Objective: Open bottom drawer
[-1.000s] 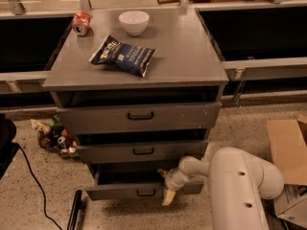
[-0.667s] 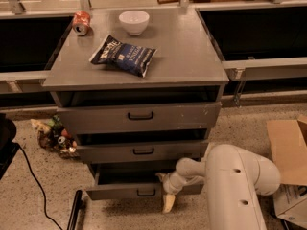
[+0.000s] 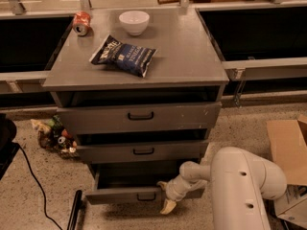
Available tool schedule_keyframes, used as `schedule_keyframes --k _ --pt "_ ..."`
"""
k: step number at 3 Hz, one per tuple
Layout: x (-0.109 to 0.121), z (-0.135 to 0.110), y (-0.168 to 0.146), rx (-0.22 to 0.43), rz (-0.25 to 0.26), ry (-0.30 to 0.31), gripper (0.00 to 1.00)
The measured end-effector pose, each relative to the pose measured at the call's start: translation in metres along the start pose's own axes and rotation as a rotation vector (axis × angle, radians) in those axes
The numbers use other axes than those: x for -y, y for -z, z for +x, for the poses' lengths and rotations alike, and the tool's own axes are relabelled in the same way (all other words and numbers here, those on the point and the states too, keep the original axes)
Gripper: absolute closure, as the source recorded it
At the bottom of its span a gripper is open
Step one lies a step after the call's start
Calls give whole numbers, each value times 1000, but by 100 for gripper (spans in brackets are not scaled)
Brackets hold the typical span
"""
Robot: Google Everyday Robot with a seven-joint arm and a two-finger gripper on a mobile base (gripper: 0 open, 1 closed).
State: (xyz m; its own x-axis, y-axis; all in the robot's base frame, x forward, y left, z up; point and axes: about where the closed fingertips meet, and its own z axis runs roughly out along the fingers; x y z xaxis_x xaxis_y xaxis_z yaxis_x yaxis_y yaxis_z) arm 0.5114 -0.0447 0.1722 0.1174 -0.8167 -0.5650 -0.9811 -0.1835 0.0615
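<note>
The grey cabinet (image 3: 139, 71) has three drawer fronts. The bottom drawer (image 3: 120, 194) is the lowest and shallowest one, with a small black bar handle (image 3: 146, 197). It stands pulled out from the cabinet, and its dark inside shows above the front panel. My gripper (image 3: 167, 198) sits at the right part of that drawer's front, just right of the handle, on the end of the white arm (image 3: 240, 186) that comes in from the lower right. Its pale tip points down toward the floor.
On the cabinet top lie a blue chip bag (image 3: 123, 55), a white bowl (image 3: 134, 22) and a red can (image 3: 81, 23). Litter (image 3: 55, 135) lies on the floor at left, a black cable (image 3: 33, 176) runs past it, and a cardboard box (image 3: 288, 147) stands at right.
The bottom drawer has come a little further out. My gripper has moved outward with it.
</note>
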Motion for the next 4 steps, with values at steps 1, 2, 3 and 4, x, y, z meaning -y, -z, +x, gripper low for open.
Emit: schedule_keyframes --k 1,2,3,4 --pt "-16 -10 8 4 -14 16 65" --pt "-27 -22 15 12 -22 36 61" --pt "-28 -22 15 12 -24 36 38" --pt "-29 -22 15 12 -24 36 15"
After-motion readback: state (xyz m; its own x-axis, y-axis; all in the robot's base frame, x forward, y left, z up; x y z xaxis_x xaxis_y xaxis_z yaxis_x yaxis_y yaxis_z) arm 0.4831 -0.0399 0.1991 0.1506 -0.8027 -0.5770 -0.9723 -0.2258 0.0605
